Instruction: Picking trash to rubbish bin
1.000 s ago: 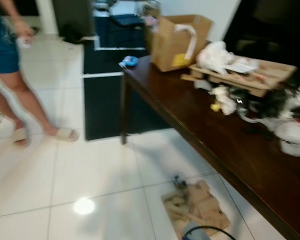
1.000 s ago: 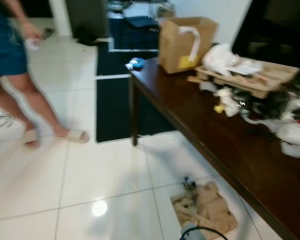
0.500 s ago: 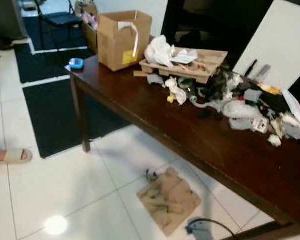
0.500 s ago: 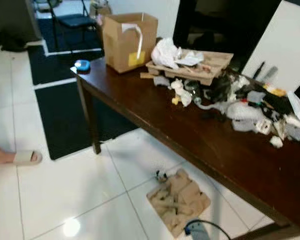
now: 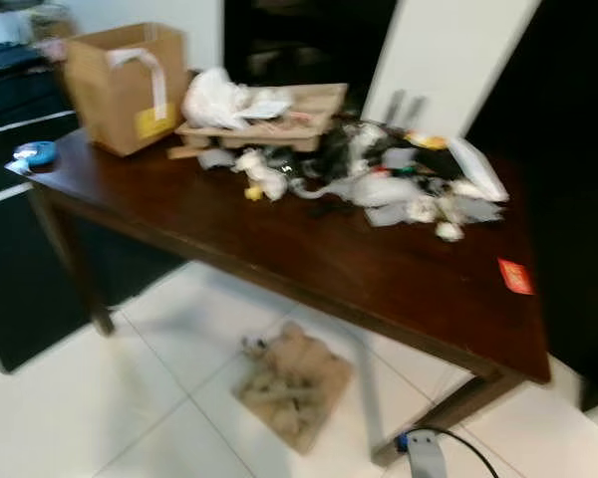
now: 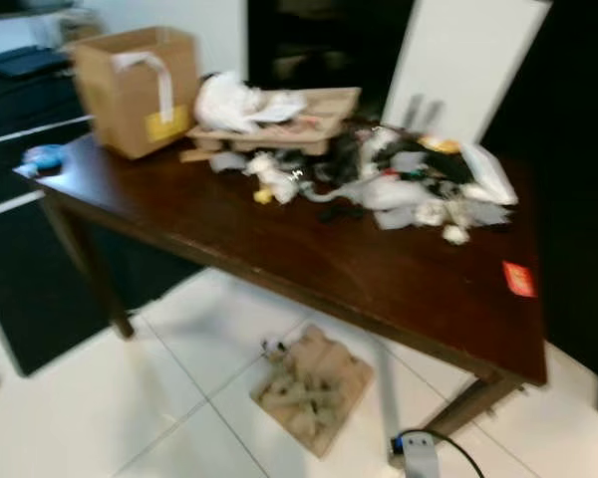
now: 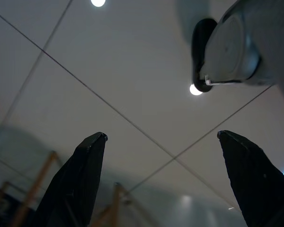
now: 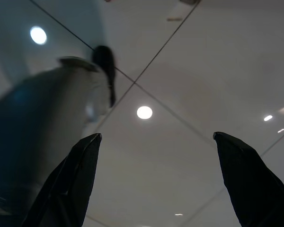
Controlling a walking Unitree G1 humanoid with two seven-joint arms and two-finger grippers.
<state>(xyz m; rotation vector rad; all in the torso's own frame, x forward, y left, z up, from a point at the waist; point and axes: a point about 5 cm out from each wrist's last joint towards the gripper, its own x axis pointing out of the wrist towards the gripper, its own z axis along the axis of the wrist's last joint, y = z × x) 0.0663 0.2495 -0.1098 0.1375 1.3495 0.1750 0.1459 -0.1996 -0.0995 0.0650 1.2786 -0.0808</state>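
Mixed trash of white, grey and black scraps is heaped on the far side of a dark wooden table. A cardboard tray with a white plastic bag on it lies beside the heap. A small red card lies alone near the table's right end. On the white tiles under the table lies a moulded brown cardboard tray. My left gripper and right gripper both hang over bare floor tiles, open, with nothing between the fingers.
An open cardboard box and a small blue object sit at the table's left end. A grey part of my own arm with a black cable shows by the right table leg. A white panel leans behind the table. A black rug lies to the left.
The camera has swung right, so the table now fills the middle of the picture. The person's foot has gone out of frame on the left. Nothing on the table moved.
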